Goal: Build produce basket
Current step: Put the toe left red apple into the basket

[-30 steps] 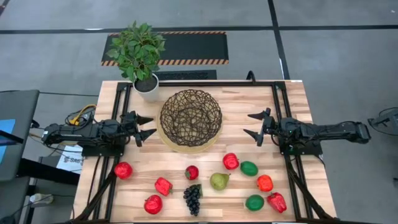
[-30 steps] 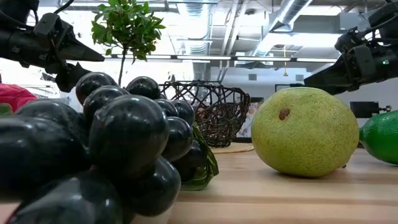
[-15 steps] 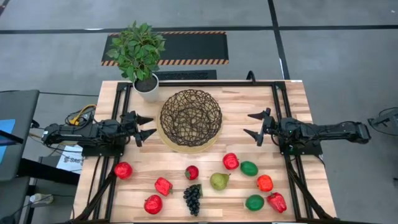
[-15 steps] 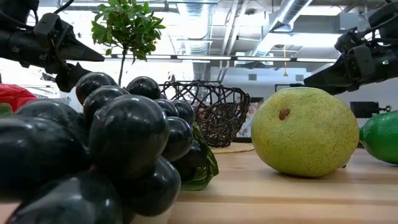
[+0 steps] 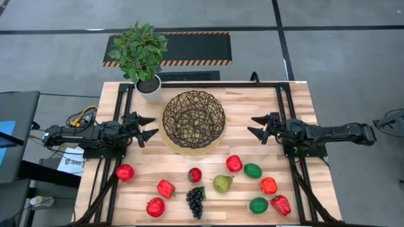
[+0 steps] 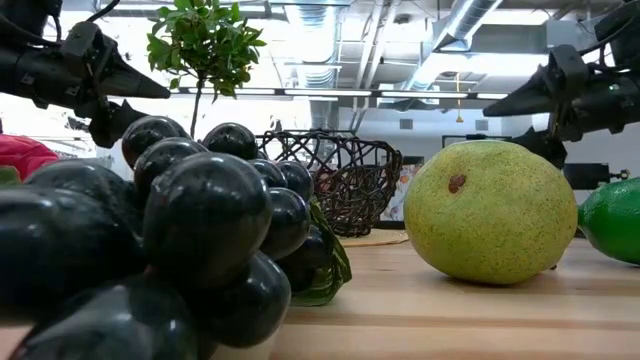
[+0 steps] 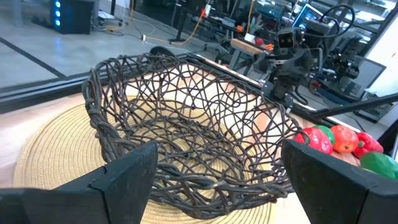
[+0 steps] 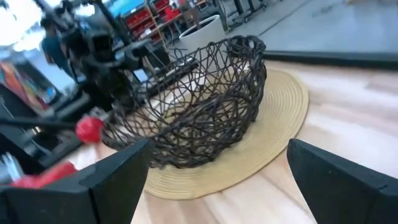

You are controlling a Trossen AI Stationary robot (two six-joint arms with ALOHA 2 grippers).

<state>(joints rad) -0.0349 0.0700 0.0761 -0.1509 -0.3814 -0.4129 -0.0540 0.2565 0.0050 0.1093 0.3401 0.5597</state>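
Observation:
The basket point(image 5: 194, 120), a dark woven-wire bowl, rests on its tan round base point(image 5: 170, 144) at the table's middle. It holds nothing. My left gripper point(image 5: 148, 128) hovers open just left of it, pointing at it. My right gripper point(image 5: 255, 125) hovers open just right of it, also pointing at it. The produce lies on the near half of the table: a red apple point(image 5: 125, 172), a dark grape bunch point(image 5: 195, 200), a yellow-green pear point(image 5: 221, 183), a green lime point(image 5: 252, 171), an orange piece point(image 5: 269, 185) and several more red and green pieces.
A white pot with a leafy green plant point(image 5: 149, 85) stands at the far left, close behind the basket. Black rails point(image 5: 283, 107) run along the table's left, right and far sides. Bare wood lies between the basket and the row of produce.
My right gripper has rolled about its own pointing line while staying in place beside the basket; its fingers now stand at a different tilt. My left gripper and all the produce have kept still.

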